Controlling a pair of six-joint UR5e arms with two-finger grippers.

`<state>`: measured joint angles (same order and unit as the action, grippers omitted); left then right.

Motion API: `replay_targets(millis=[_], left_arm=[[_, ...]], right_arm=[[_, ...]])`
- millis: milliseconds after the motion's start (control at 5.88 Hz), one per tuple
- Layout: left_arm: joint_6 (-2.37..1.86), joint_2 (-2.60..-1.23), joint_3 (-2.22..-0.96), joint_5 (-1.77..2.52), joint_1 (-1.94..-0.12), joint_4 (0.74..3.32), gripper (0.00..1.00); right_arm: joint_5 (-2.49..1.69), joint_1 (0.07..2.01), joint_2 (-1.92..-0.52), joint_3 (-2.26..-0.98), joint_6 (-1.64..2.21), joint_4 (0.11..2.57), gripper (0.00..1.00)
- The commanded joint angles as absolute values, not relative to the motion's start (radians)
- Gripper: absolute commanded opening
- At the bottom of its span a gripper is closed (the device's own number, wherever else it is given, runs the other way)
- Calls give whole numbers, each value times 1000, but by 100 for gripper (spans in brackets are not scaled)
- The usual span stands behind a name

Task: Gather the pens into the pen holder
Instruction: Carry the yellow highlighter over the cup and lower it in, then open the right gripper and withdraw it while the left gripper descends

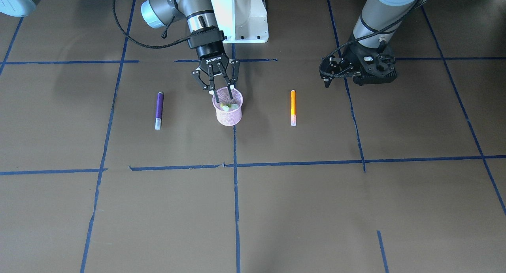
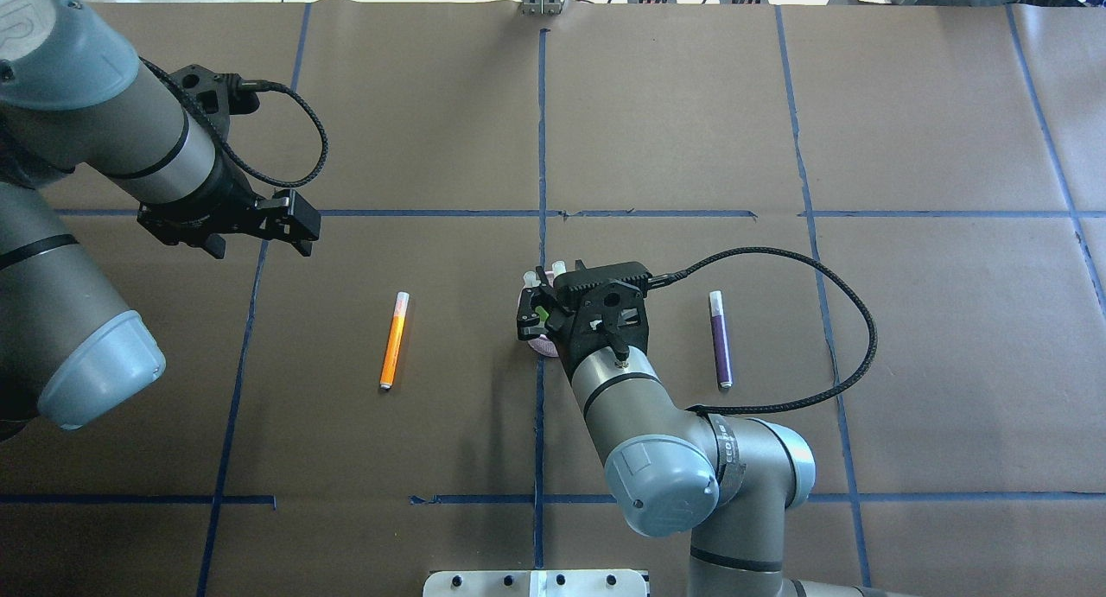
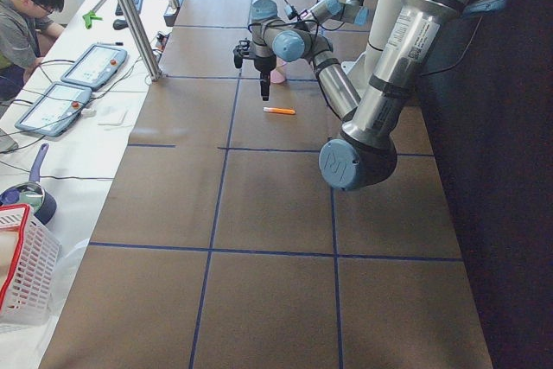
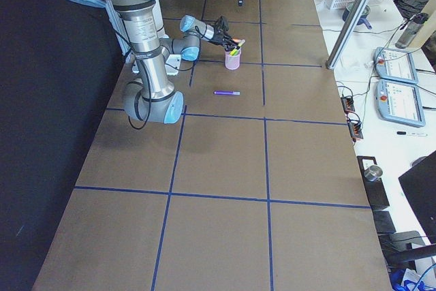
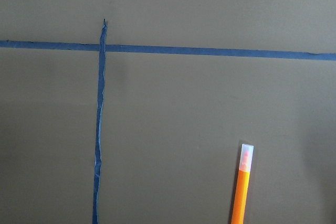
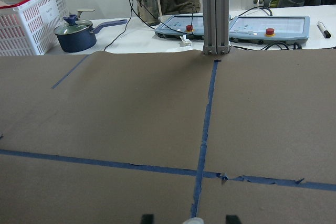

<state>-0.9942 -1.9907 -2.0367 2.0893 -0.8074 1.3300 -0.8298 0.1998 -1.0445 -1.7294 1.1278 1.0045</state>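
The pink mesh pen holder (image 1: 228,112) stands at the table's middle; a green and a yellow pen (image 1: 229,106) lie inside it. My right gripper (image 1: 224,91) hangs open right over its rim, holding nothing; the cup is mostly hidden under it in the overhead view (image 2: 543,347). The right wrist view shows two fingertips (image 6: 147,217) with a pale cap between them. The purple pen (image 2: 720,339) lies flat on the right gripper's outer side. The orange pen (image 2: 393,339) lies flat on the other side, also seen in the left wrist view (image 5: 241,192). My left gripper (image 1: 326,77) hovers beyond it and looks open and empty.
Blue tape lines (image 1: 236,194) divide the brown table. The white robot base (image 1: 245,20) stands behind the cup. Beyond the far edge are an aluminium post (image 6: 216,14), teach pendants (image 6: 268,24), a pot (image 6: 79,32) and a white basket (image 6: 31,19).
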Motion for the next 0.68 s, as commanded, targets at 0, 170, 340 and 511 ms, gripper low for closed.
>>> replay_targets(millis=[0, 170, 340, 511], left_arm=[[-1009, -1991, -2036, 2089, -804, 1331, 100], [-1012, -1993, -2036, 2088, -802, 1333, 100], [-1025, -2003, -2039, 2082, -781, 1339, 100], [-1060, -2009, -2031, 2051, -717, 1400, 100]], right_arm=[[-886, 216, -1040, -1756, 1131, 1009, 100], [-991, 259, -1040, -1778, 1134, 1012, 100], [-1152, 328, -1040, -1811, 1137, 1094, 100], [-1383, 433, -1042, -1863, 1147, 1238, 100]])
